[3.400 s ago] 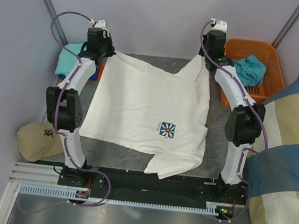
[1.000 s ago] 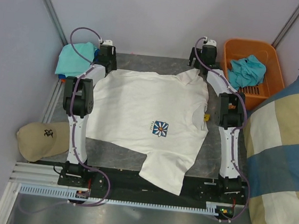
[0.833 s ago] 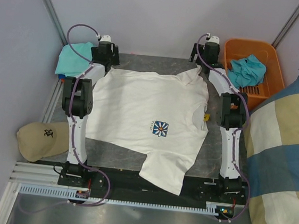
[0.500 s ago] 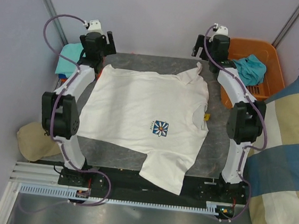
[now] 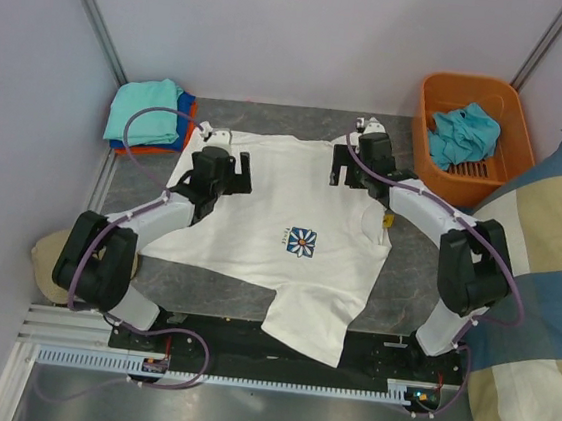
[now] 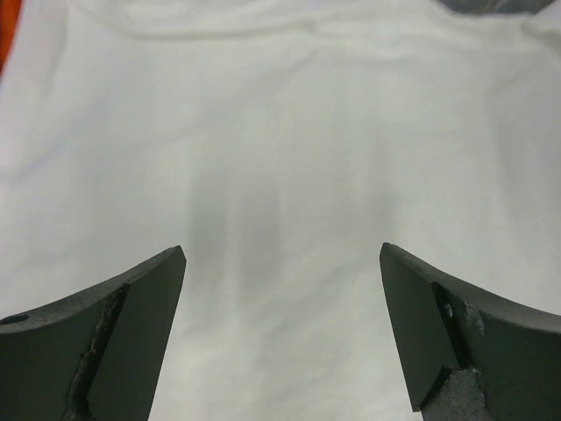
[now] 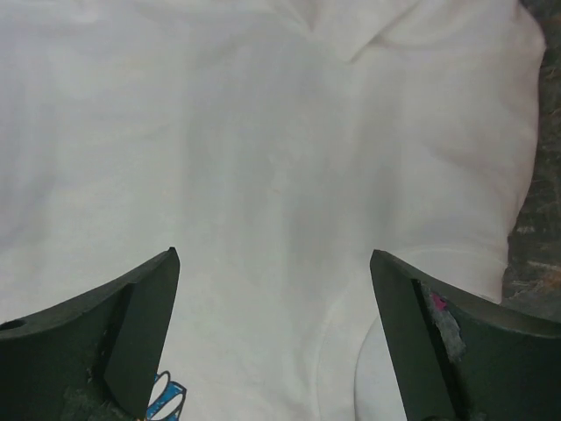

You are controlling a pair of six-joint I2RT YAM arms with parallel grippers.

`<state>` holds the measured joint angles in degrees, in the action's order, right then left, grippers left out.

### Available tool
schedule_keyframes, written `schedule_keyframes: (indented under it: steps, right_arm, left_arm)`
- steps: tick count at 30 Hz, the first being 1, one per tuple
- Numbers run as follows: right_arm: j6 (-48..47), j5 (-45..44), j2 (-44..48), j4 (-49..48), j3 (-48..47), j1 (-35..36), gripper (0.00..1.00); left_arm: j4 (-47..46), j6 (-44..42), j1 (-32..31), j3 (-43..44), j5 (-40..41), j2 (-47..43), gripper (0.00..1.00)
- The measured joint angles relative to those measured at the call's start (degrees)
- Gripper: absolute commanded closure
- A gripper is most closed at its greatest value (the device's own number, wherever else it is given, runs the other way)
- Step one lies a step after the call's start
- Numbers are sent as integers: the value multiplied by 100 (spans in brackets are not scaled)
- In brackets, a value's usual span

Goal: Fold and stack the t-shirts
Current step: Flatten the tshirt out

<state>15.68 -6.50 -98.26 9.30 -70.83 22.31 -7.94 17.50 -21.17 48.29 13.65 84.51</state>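
Note:
A large white t-shirt [image 5: 270,219] with a blue flower print [image 5: 305,240] lies spread flat on the grey table. My left gripper [image 5: 224,156] hovers over its far left part, jaws wide open and empty; in the left wrist view only white cloth [image 6: 280,132] shows between the fingers [image 6: 131,333]. My right gripper [image 5: 357,170] hangs open over the far right part near the collar [image 7: 351,39], nothing between its fingers [image 7: 438,333]. Folded t-shirts sit stacked at the back left, teal on top [image 5: 149,111], blue and orange edges [image 5: 152,147] below. A crumpled teal t-shirt [image 5: 462,129] lies in the basket.
An orange basket [image 5: 504,98] stands at the back right. A blue, tan and cream striped cushion [image 5: 533,297] fills the right side. A tan cap [image 5: 46,261] peeks out behind the left arm at the near left. Grey walls close in the table.
Both grippers opened and let go of the white t-shirt's far edge, then drew back toward me and lower over the shirt. The shirt now lies flat.

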Motion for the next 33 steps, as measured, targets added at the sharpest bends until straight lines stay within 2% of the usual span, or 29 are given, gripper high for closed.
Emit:
schedule_keyframes:
  steps: [6,11,17,33]
  right_arm:
    - [-4,-125,-662,74,2,4,2]
    - [7,-170,-1338,197,-487,-17,2]
    - [9,-142,-2194,492,-1316,-72,2]
    - [-542,-664,-3508,1613,-3560,-382,2]
  left_arm:
    - [26,70,-7,24,37,706,0]
    - [66,68,-9,407,81,1115,0]
    - [122,66,-9,743,92,1285,0]
    - [505,111,-7,909,195,1307,0]
